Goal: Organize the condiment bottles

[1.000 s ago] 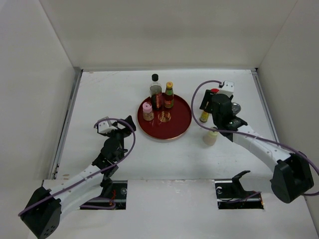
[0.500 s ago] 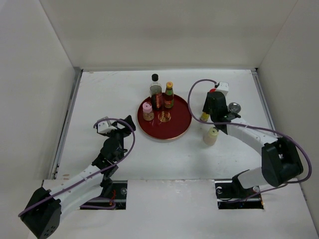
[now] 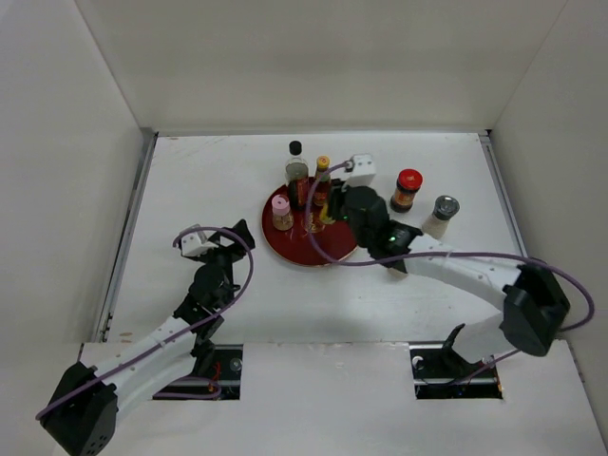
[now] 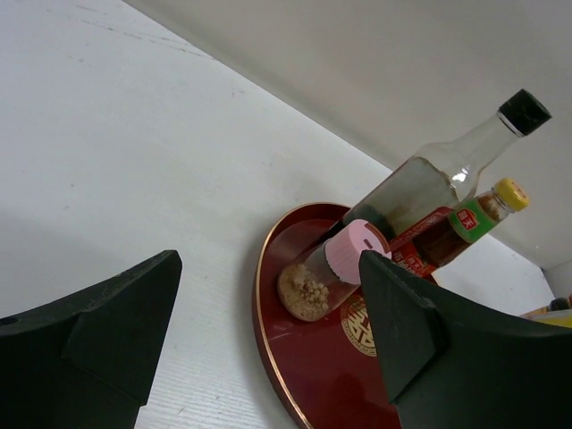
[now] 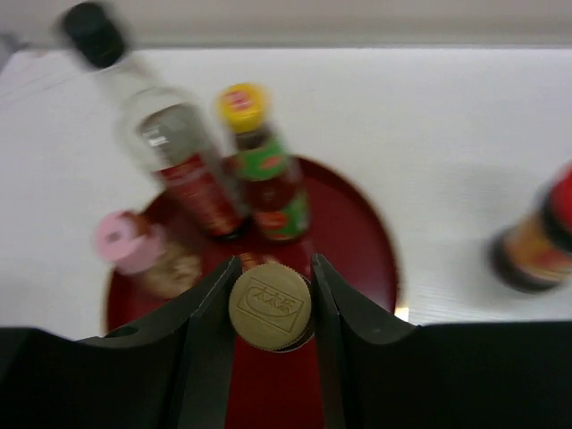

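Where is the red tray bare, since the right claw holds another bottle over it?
The red tray is bare along its near strip, in front of the pink-capped jar, and its right side beside the yellow-capped bottle. Those two and the black-capped bottle crowd the far left. The right claw holds the gold-capped bottle over the middle.

I see black-capped clear glass bottle (image 3: 296,173), yellow-capped sauce bottle (image 3: 322,179), pink-capped jar (image 3: 281,213) upright on red tray (image 3: 285,246) | gold-capped bottle (image 5: 270,305) gripped over it | red-capped jar (image 3: 407,190), silver-capped shaker (image 3: 440,215) upright off-tray, right
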You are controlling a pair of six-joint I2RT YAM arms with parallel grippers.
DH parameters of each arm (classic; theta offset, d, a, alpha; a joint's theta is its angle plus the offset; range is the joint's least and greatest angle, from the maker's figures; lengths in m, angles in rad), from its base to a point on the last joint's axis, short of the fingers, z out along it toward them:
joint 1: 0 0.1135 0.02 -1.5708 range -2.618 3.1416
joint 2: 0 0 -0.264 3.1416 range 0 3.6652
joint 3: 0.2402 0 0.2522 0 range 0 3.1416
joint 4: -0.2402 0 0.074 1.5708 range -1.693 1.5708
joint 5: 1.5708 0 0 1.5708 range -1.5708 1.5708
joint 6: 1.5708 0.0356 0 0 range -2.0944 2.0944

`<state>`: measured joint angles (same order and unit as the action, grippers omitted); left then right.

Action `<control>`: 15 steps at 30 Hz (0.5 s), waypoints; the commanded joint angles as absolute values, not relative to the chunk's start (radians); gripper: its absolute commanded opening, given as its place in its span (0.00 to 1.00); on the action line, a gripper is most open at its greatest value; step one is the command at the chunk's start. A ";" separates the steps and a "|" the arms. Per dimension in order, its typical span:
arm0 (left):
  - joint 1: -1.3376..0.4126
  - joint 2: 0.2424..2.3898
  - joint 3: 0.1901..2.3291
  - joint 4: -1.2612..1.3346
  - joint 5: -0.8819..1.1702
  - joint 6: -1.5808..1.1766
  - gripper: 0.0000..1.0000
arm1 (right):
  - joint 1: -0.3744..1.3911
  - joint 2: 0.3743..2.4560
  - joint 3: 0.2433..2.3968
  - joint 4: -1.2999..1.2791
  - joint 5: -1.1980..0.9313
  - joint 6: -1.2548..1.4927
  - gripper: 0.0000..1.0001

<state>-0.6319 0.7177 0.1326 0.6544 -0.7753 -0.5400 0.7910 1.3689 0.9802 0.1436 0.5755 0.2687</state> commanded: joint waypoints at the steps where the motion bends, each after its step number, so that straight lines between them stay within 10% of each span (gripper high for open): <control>1: -0.604 0.703 0.115 0.686 -0.770 -0.574 0.80 | 0.902 1.489 1.078 0.293 0.555 0.261 0.26; 15: -0.596 0.684 0.118 0.664 -0.753 -0.588 0.81 | 1.061 1.729 1.161 0.330 0.557 0.268 0.33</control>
